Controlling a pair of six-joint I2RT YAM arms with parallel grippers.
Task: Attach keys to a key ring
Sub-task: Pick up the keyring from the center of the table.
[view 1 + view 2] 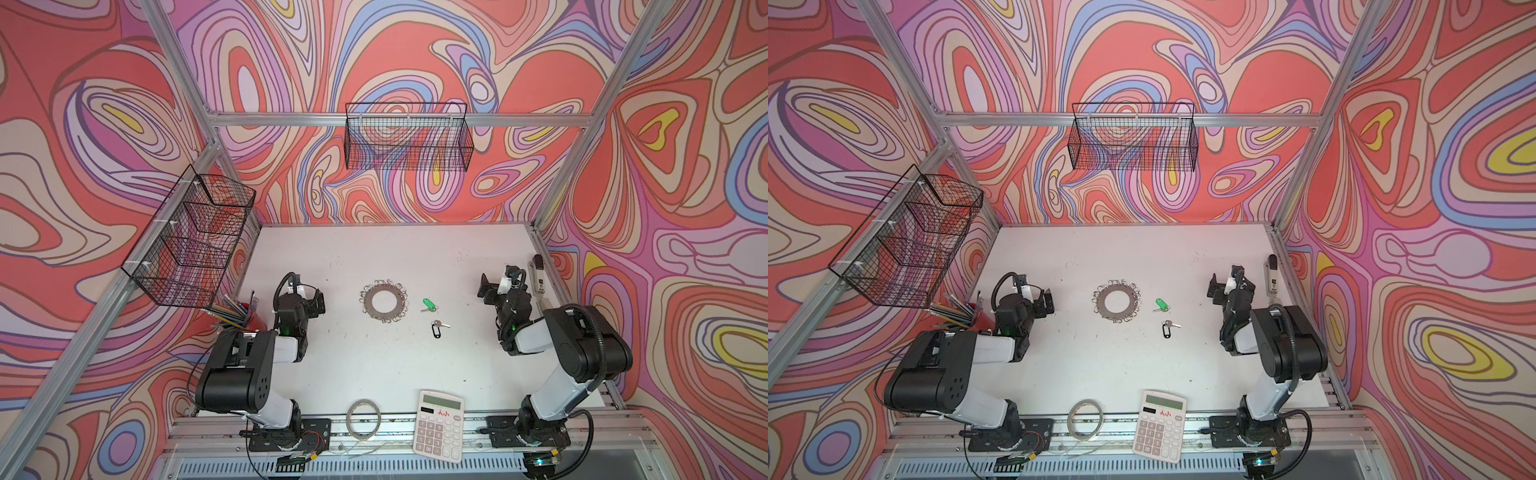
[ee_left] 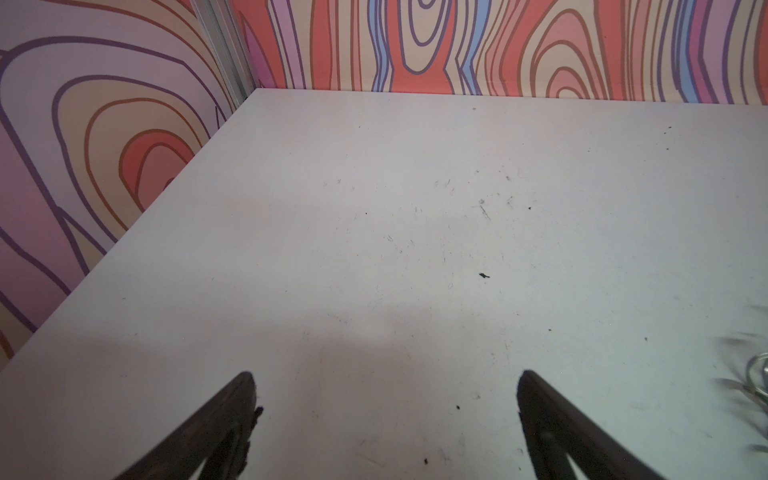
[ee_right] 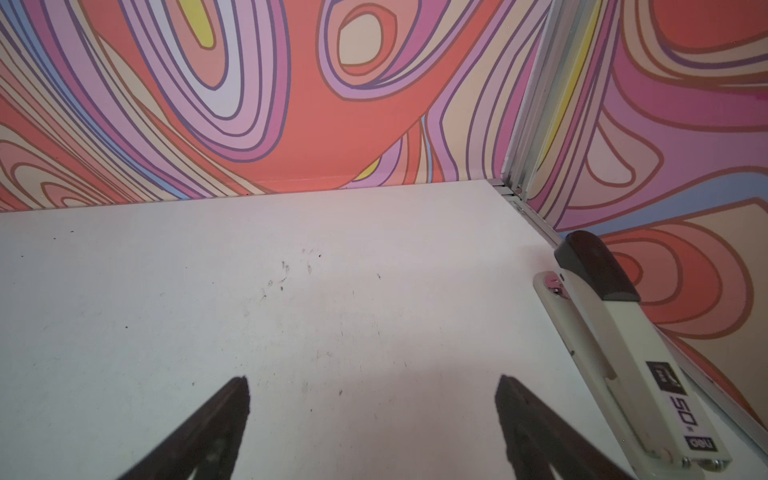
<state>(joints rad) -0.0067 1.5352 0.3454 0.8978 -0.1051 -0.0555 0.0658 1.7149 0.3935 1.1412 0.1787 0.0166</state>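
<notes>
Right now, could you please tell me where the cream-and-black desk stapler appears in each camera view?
In a top view: the cream-and-black desk stapler lies along the white tabletop's right edge, towards the far corner.
In a top view: same place, same pose.
Left wrist: not in it.
Right wrist: large, lying beside the open right hand.
Shared landmark: the tabletop meeting the swirled wall.
</notes>
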